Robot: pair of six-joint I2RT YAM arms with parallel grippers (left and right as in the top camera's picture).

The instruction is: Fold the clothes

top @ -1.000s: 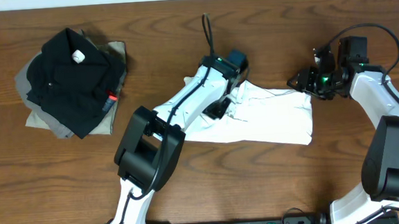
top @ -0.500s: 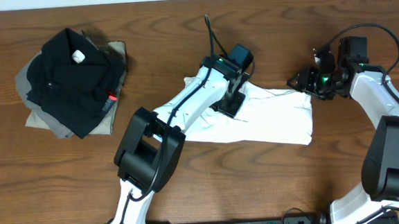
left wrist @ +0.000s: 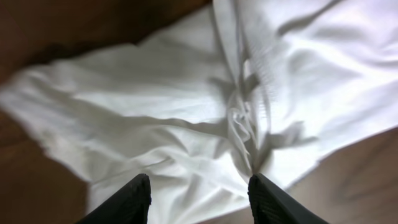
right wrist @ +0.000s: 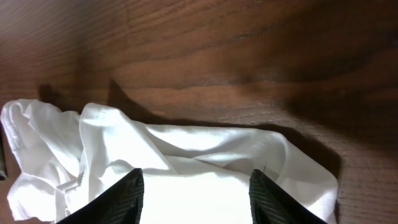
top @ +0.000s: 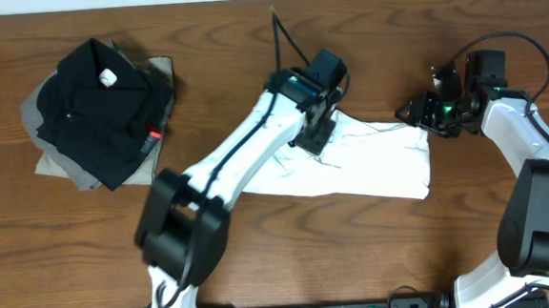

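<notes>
White cotton fills the left wrist view: the T-shirt [left wrist: 186, 118] lies rumpled on the dark wooden tabletop [left wrist: 62, 31], with a bunched ridge of folds running down its middle. The left gripper [left wrist: 199, 202] hangs just above it. Its two black fingers [left wrist: 134, 202] are spread wide, with nothing between them but the cloth underneath. Whether the tips touch the fabric cannot be told.

In the right wrist view the right gripper [right wrist: 196, 199] likewise has its fingers [right wrist: 121, 199] wide apart and empty, over the shirt's crumpled edge, with bare wood beyond.

From overhead, the T-shirt lies in a flattened, roughly rectangular heap near the middle of the tabletop. The left gripper is over the middle of its upper part and the right gripper is by its upper right corner.

Well apart, at the far left, a black garment [top: 95, 112] sits on a grey garment [top: 60, 162]. A small white tag [top: 107, 77] and a red mark [top: 153, 134] show on the black one; any writing is too small to read.
</notes>
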